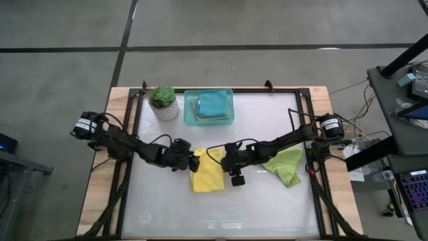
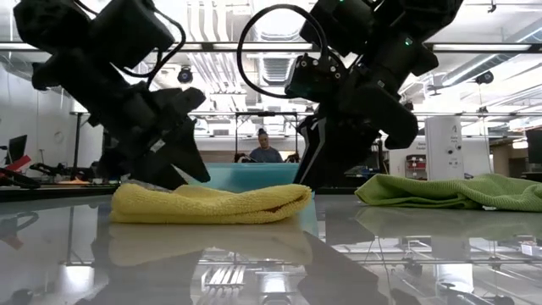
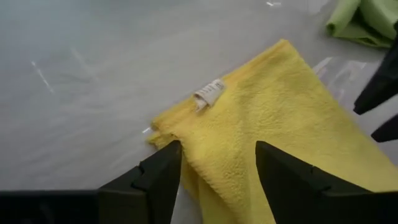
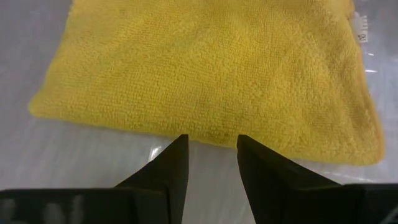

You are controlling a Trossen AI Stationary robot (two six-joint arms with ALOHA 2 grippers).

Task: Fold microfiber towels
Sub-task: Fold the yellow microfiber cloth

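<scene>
A yellow microfiber towel [image 1: 207, 171] lies folded flat on the white table top, its white label [image 3: 208, 93] up. My left gripper [image 1: 195, 161] is open at the towel's left far corner, and the cloth's edge [image 3: 186, 180] shows between its fingers. My right gripper [image 1: 225, 159] is open at the towel's right edge [image 4: 205, 138], with only bare table in the gap between its fingertips. A lime green towel [image 1: 284, 166] lies crumpled to the right. A teal-blue towel [image 1: 214, 104] lies in the teal tray [image 1: 190, 110]. My left gripper [image 3: 214, 168] slants down over the yellow towel's corner with one finger on each side of the cloth's edge. I cannot tell whether the fingers touch the cloth. The towel lies flat on the table.
A small potted plant [image 1: 163, 103] stands at the far left beside the tray. Black frame rails [image 1: 134, 134] run along the table's left, right and far sides. The table top [image 1: 221, 214] is bare toward the near edge. A person sits in the room beyond [image 2: 264, 148].
</scene>
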